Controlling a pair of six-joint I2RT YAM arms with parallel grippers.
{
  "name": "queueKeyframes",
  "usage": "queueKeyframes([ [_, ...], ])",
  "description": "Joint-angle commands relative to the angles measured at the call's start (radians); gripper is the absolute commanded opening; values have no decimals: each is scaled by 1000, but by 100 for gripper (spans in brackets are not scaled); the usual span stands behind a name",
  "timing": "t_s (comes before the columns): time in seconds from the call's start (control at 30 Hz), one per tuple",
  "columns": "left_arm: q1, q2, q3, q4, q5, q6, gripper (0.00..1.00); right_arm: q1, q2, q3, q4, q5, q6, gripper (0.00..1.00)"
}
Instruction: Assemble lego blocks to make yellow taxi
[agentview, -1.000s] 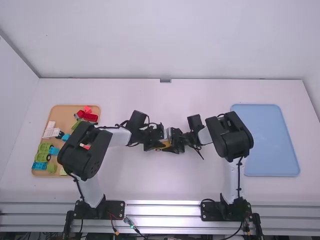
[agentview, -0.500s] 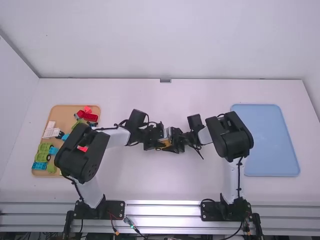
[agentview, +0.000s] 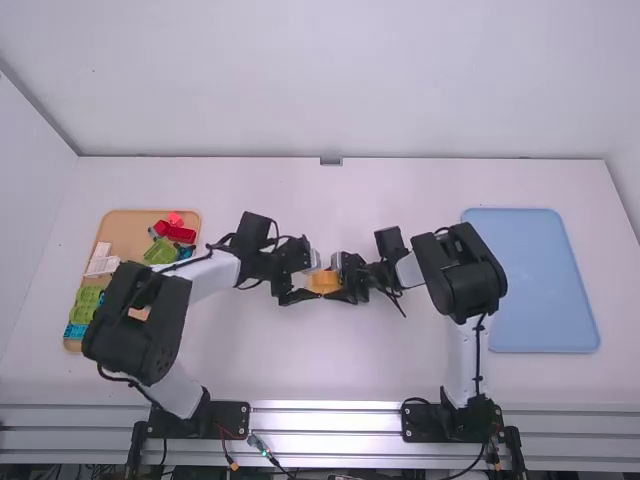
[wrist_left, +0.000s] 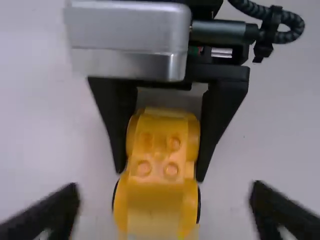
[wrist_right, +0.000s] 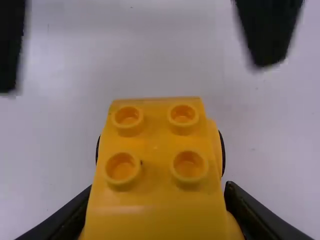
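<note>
Near the middle of the table, my right gripper (agentview: 346, 283) is shut on the yellow car body (agentview: 325, 282), and my left gripper (agentview: 301, 284) stands open at the body's left end. In the left wrist view, the yellow car body (wrist_left: 159, 155) shows studs on its top and wheels at its sides, between the fingers of my left gripper (wrist_left: 162, 220), which stand wide apart. In the right wrist view, the fingers of my right gripper (wrist_right: 159, 215) press both sides of the yellow car body (wrist_right: 156, 160), four-studded in front of them.
A wooden tray (agentview: 125, 232) with red, green, blue, white and pink blocks lies at the left, partly under the left arm. On the right, beside the right arm, lies a blue tray (agentview: 540, 280).
My left gripper has opened and drawn back to the left from the yellow body, which now shows more. The right arm has stayed in place.
</note>
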Motion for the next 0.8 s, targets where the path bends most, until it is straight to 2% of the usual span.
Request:
queueKeyframes([
  [0.0,47,-61,-10,-38,26,51,99,-1,28,1,-9,48,24,52],
  [0.17,164,-117,-10,-64,26,4,99,-1,28,13,-13,48,38,52],
  [0.3,264,-120,-25,61,26,-191,99,-3,16,69,-22,113,189,45],
  [0.37,295,-117,-44,145,17,-301,99,-14,-12,93,-70,149,216,46],
  [0.47,327,-106,-90,320,-80,-520,99,-48,-89,129,-193,162,196,45],
  [0.5,334,-103,-120,409,-190,-669,99,-76,-142,153,-264,182,193,43],
  [0.53,335,-102,-131,436,-232,-717,99,-87,-160,160,-285,192,194,43],
  [0.57,334,-102,-163,504,-355,-832,99,-120,-211,174,-341,228,194,42],
  [0.63,328,-102,-189,555,-449,-906,99,-158,-267,178,-386,279,204,42],
  [0.77,321,-102,-275,715,-632,-988,99,-309,-435,175,-488,480,321,40],
])
